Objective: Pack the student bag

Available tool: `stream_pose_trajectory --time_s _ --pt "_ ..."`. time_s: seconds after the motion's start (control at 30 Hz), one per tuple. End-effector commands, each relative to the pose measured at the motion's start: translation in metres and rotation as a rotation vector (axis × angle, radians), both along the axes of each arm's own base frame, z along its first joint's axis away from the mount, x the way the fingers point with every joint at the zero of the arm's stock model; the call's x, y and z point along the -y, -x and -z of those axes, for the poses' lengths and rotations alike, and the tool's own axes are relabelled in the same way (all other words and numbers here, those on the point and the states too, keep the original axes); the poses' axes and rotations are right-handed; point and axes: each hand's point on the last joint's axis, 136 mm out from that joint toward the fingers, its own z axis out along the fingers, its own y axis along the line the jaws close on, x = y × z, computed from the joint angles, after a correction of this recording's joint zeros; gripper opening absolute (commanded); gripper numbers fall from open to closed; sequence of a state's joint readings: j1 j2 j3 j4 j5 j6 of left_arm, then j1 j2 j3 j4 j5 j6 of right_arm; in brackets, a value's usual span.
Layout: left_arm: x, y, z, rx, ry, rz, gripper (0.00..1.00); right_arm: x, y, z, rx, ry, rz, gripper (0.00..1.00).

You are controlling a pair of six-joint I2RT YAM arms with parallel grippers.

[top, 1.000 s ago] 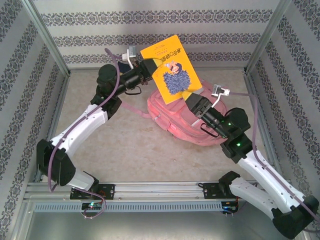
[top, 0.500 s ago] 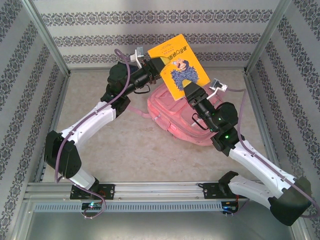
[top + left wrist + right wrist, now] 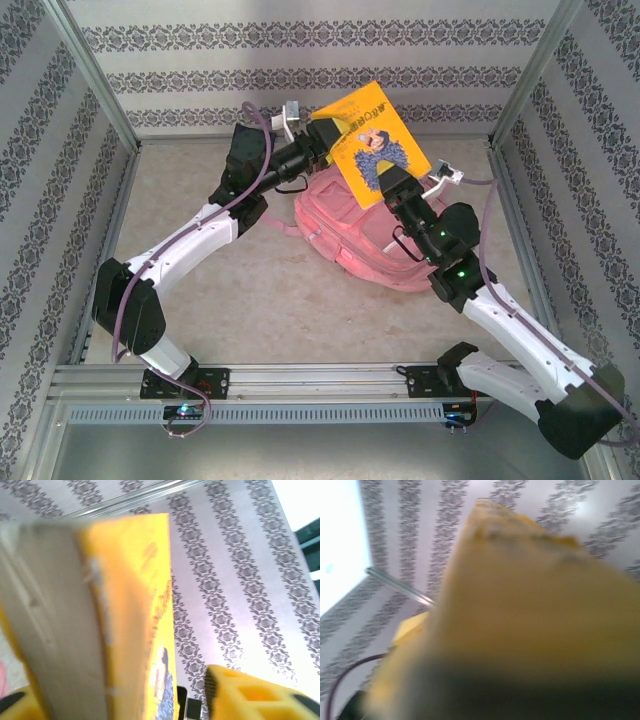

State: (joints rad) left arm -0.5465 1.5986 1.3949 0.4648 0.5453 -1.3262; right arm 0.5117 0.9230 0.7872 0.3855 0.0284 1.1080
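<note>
1. You have the pink backpack (image 3: 350, 238) lying flat on the beige table (image 3: 250, 310), just right of the middle of the top view. Its strap trails to the left.
2. A yellow book (image 3: 372, 140) hangs in the air above the backpack's far end, in the upper middle of the frame. It is tilted, with its illustrated cover facing the camera and the patterned back wall (image 3: 180, 60) behind it.
3. Your left gripper (image 3: 322, 142) sits at the book's left edge, reaching in from the left of the frame.
4. In the left wrist view the book's page edge and yellow cover stand between the fingers. The yellow finger (image 3: 245, 695) at the lower right stands clear of the cover, with wallpaper showing in the gap. So these fingers are apart, loosely around the book rather than pinching it.
5. Your right gripper (image 3: 393, 184) comes up from the lower right and meets the middle of the book's lower edge, directly over the backpack.
6. The right wrist view is a close yellow blur of the book, so it does not show the fingers plainly. From the top view, they look closed on that edge.
</note>
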Motion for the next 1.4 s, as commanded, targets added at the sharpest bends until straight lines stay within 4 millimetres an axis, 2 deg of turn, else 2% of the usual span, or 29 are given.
stream_pose_trajectory --time_s 0.0,0.07,0.13,0.23,0.3,0.43,0.5,0.6,0.8,0.97,1.13,1.37 --pt "0.007 0.01 0.009 0.038 -0.187 0.019 0.61 0.052 0.015 -0.009 -0.087 0.176 0.171 0.0" --pt "0.016 0.008 0.028 0.039 -0.29 0.043 0.61 0.081 0.027 0.007 -0.231 0.322 0.231 0.0" --pt "0.033 0.005 0.054 0.018 -0.401 0.102 0.61 0.113 0.042 0.018 -0.381 0.467 0.303 0.0" --pt "0.064 0.003 0.096 -0.002 -0.571 0.199 0.62 0.158 0.067 0.025 -0.506 0.623 0.459 0.0" --pt "0.086 0.002 0.116 -0.005 -0.662 0.258 0.61 0.176 0.082 0.021 -0.516 0.69 0.518 0.0" --pt "0.132 0.003 0.165 -0.055 -0.762 0.388 0.58 0.198 0.103 0.027 -0.618 0.814 0.561 0.0" --pt "0.147 0.002 0.189 -0.074 -0.798 0.416 0.58 0.201 0.108 0.03 -0.629 0.823 0.565 0.0" --pt "0.164 0.003 0.213 -0.086 -0.806 0.44 0.57 0.201 0.112 0.035 -0.632 0.816 0.554 0.0" --pt "0.179 0.014 0.253 -0.126 -0.838 0.495 0.54 0.196 0.119 0.044 -0.64 0.792 0.514 0.0" --pt "0.194 0.029 0.256 -0.115 -0.81 0.547 0.48 0.191 0.123 0.065 -0.676 0.768 0.476 0.0" --pt "0.193 0.033 0.248 -0.064 -0.841 0.537 0.46 0.183 0.124 0.085 -0.711 0.717 0.43 0.0" --pt "0.197 0.039 0.25 -0.044 -0.842 0.559 0.44 0.177 0.122 0.096 -0.727 0.687 0.401 0.0"
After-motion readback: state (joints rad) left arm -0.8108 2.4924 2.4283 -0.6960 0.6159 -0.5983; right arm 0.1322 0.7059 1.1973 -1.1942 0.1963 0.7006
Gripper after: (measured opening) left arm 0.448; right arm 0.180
